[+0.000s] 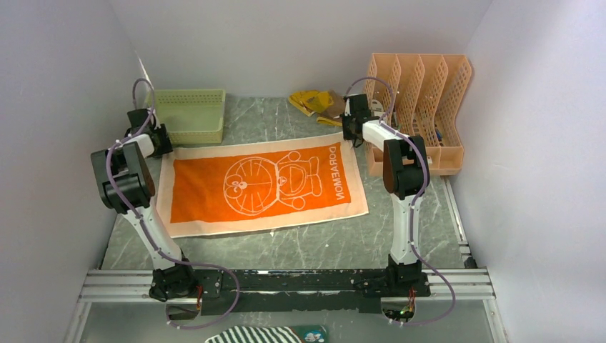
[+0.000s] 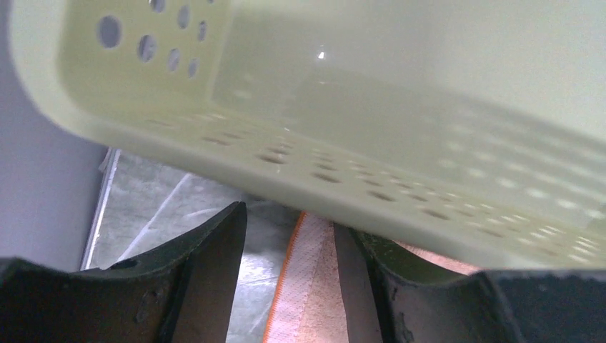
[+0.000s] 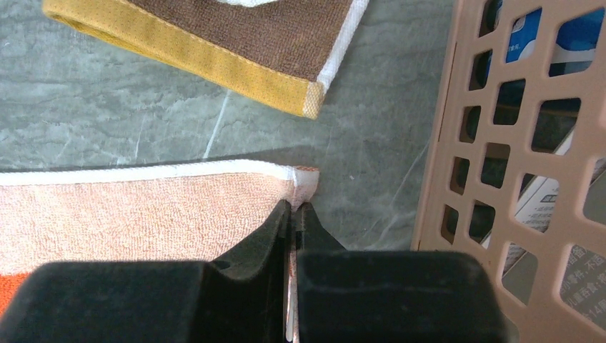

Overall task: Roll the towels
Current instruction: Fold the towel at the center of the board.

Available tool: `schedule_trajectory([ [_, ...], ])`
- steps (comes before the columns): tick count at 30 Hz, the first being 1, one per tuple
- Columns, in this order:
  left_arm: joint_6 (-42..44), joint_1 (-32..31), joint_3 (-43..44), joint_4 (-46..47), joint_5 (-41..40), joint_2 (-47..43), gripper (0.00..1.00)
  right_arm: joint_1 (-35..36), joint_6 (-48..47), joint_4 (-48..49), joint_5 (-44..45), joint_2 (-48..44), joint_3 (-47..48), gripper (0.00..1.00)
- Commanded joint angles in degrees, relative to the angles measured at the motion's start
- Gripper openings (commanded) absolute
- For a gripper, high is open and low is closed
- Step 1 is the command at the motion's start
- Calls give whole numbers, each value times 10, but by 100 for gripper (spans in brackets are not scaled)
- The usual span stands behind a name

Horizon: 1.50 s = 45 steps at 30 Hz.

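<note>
The orange towel [image 1: 261, 187] with its cream border and white cat lies spread flat on the table. My right gripper [image 1: 351, 134] is at its far right corner. In the right wrist view that gripper [image 3: 294, 214] is shut on the cream corner [image 3: 306, 182], with cloth pinched between the jaws. My left gripper [image 1: 159, 143] is at the far left corner, right beside the green basket. Seen from the left wrist, it [image 2: 289, 279] stands open, and the towel's edge [image 2: 311, 286] lies between the fingers, close to the right one. The yellow towel [image 1: 314, 101] with brown print [image 3: 236, 43] lies crumpled at the back.
A pale green perforated basket [image 1: 189, 114] stands at the back left, looming just over my left gripper [image 2: 357, 107]. A peach file rack [image 1: 421, 107] stands at the back right, close beside my right gripper [image 3: 514, 179]. A black-and-white striped cloth [image 1: 250, 334] lies below the arm bases.
</note>
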Motion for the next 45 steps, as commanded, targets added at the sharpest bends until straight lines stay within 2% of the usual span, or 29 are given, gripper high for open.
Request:
schedule_trajectory([
  [1,26,-42,-19,-21,-36,27,59,-7,-10,-24,19,-6,-19,0],
  [3,31,-47,-21,-27,-42,28,57,-9,-12,-22,26,-11,-23,0],
  [5,34,-48,-22,-34,-37,28,49,-10,-11,-20,27,-16,-26,0],
  [6,35,-48,-23,-37,-31,28,41,-11,-10,-19,25,-18,-28,0],
  [8,33,-48,-19,-43,-24,27,9,-12,-8,-17,21,-22,-29,0],
  [9,32,-47,-16,-48,-17,25,7,-12,-7,-16,20,-24,-30,0],
  [13,12,-29,-15,-58,-3,-3,7,-18,-3,-13,13,-32,-33,0],
  [18,-35,19,-58,-1,38,-96,7,-26,13,12,-12,-58,-40,0],
  [25,-50,29,-139,119,24,-212,7,-25,20,138,10,-128,-91,0],
  [28,-61,34,-157,162,26,-223,7,-25,7,186,15,-133,-94,0],
  [33,-79,38,-155,231,52,-218,7,-25,-19,201,22,-121,-43,0],
  [39,-97,41,-105,244,76,-188,7,-25,-37,227,28,-119,-20,0],
  [42,-101,40,-129,268,85,-204,7,-25,-46,285,23,-149,-82,0],
  [45,-104,41,-185,296,92,-238,7,-25,-56,380,5,-199,-189,0],
])
